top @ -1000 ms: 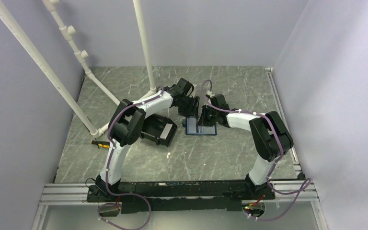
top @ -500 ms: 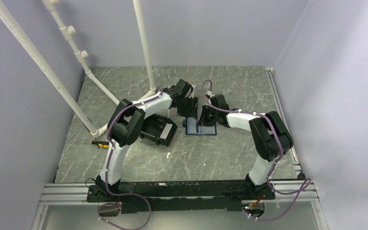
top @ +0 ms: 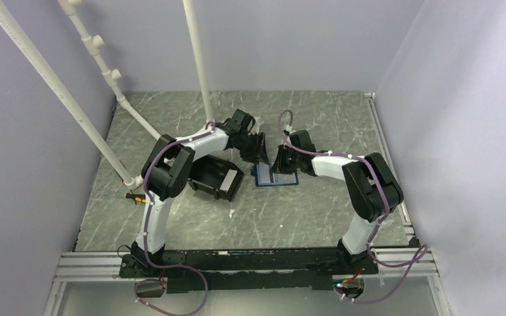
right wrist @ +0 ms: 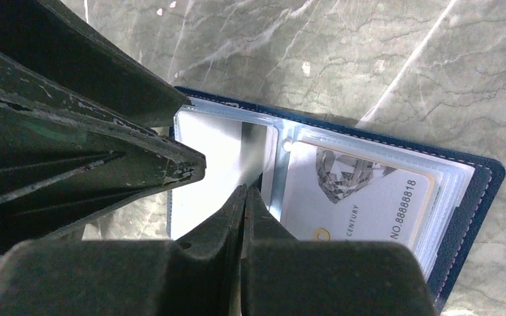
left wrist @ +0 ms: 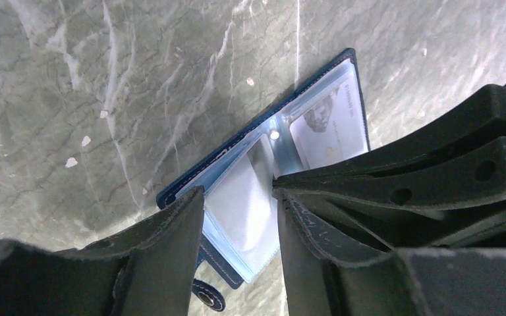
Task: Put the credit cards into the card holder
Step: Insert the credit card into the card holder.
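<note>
The card holder (top: 275, 178) is lying open on the table (top: 303, 217), just right of a black bin (top: 216, 176). A pale card (right wrist: 356, 197) is sitting in one clear pocket. The left gripper (left wrist: 239, 194) is hanging above the other pocket, jaws parted and holding nothing. The right gripper (right wrist: 245, 189), clenched tight, is touching its tips to the centre fold.

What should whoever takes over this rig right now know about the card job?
Left claw: open, empty, above the card holder's sleeve with the dark strip.
Right claw: shut, tip down by the holder's fold.
Card holder: lying open on the table.
Done: pale card is in one sleeve.
Left: orange-tan card not clearly in view; check whether it's sleeved yet. Holder still open; fold it shut once both are in.
</note>
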`<act>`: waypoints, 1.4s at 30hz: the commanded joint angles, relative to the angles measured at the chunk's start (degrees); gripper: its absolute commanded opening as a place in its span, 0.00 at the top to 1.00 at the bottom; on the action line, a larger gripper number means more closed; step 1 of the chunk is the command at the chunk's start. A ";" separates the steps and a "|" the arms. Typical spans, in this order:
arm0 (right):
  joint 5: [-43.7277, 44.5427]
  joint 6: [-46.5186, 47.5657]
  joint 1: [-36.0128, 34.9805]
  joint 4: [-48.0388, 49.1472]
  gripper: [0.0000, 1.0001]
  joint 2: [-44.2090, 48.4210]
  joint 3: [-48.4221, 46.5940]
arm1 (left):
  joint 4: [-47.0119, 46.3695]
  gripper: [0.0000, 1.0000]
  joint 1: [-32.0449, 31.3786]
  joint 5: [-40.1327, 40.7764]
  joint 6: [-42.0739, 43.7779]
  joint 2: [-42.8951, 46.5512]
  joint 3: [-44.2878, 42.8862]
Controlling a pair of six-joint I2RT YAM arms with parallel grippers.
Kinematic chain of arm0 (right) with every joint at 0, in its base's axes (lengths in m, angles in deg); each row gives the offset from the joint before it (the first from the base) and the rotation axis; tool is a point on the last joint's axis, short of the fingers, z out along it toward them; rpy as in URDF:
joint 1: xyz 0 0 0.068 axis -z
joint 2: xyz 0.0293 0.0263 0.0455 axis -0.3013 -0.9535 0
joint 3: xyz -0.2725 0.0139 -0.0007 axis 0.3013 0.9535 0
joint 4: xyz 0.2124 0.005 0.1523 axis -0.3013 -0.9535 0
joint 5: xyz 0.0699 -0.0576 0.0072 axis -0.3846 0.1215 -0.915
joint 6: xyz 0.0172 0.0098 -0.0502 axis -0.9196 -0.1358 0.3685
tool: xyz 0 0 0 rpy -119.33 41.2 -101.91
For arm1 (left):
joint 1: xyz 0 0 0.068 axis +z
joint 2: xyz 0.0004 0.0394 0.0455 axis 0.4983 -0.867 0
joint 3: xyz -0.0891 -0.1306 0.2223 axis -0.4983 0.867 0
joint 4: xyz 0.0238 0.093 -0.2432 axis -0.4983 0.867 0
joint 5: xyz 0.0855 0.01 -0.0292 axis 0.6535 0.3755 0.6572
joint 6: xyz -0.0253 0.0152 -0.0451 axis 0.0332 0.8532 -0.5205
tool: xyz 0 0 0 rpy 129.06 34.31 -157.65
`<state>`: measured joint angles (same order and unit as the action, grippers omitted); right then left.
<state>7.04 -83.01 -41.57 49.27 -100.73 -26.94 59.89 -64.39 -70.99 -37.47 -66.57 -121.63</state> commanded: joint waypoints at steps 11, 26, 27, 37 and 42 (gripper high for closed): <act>-4.37 -4.77 2.44 1.73 0.91 1.88 2.53 | -5.42 0.77 1.94 -12.16 -7.60 1.63 0.94; 0.45 0.39 8.60 -12.75 0.74 16.48 0.25 | -9.57 0.61 1.55 -16.57 -11.79 0.41 -0.67; 0.79 0.90 10.11 -13.62 0.74 18.01 0.91 | -9.98 0.59 1.28 -16.74 -12.07 0.32 -0.93; 3.88 5.79 20.03 -19.87 0.53 33.71 5.74 | -16.23 0.46 -6.25 -17.53 -17.24 -5.19 -8.80; -3.09 9.79 19.40 -19.61 0.37 35.15 5.95 | -7.60 0.39 -5.13 -13.86 -8.70 3.62 -5.17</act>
<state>9.51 -77.68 -21.42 29.79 -64.97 -19.81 46.88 -71.25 -86.97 -52.51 -71.40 -127.93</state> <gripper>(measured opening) 0.624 0.597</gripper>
